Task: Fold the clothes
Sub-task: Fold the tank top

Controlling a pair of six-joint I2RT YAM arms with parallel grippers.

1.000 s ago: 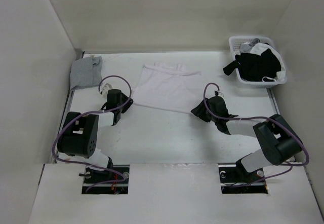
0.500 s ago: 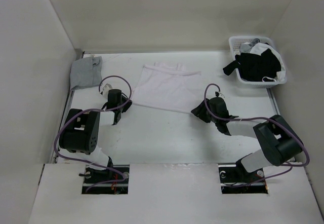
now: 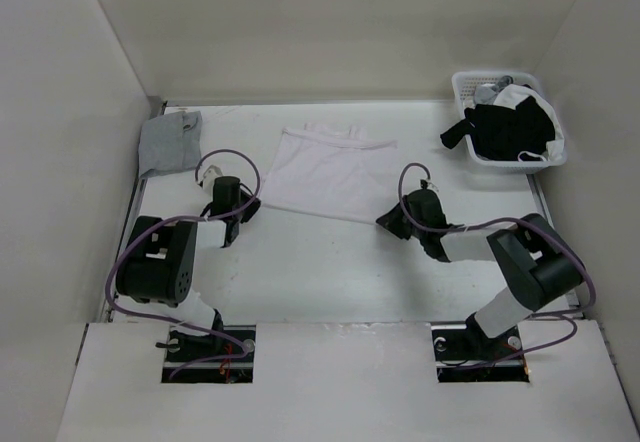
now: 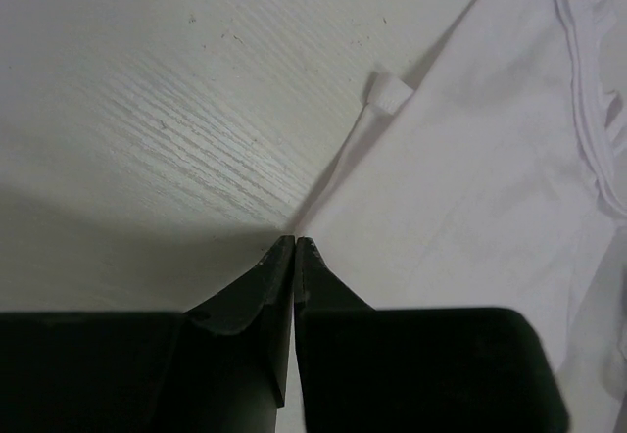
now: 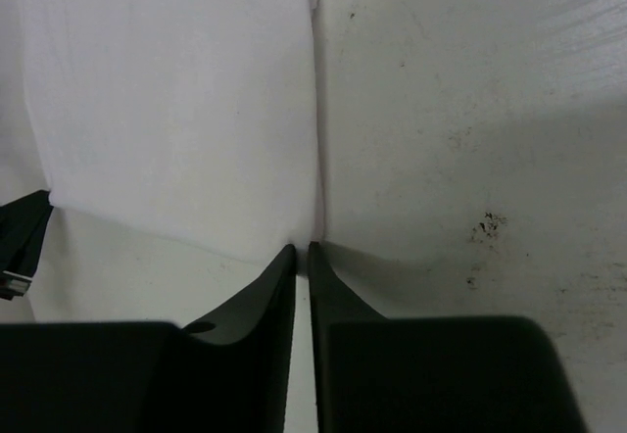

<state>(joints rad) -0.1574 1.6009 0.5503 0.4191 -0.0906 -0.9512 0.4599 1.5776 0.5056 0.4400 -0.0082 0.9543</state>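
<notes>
Here, the left gripper (image 4: pixel 294 242) is clenched on the near left hem corner of the tank top (image 3: pixel 335 172), and the right gripper (image 5: pixel 302 249) is pinched on the near right corner. The garment is spread on the table (image 3: pixel 330 272) just beyond both jaws, equally near each arm. Its long axis is laid along the hem, and the straps are pointed at the far wall.

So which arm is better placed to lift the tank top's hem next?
Left, marginally: the left gripper is shut on a near hem corner of the tank top, while the right gripper at the other corner shows a thin slit between its tips. Likely both lift together.
</notes>
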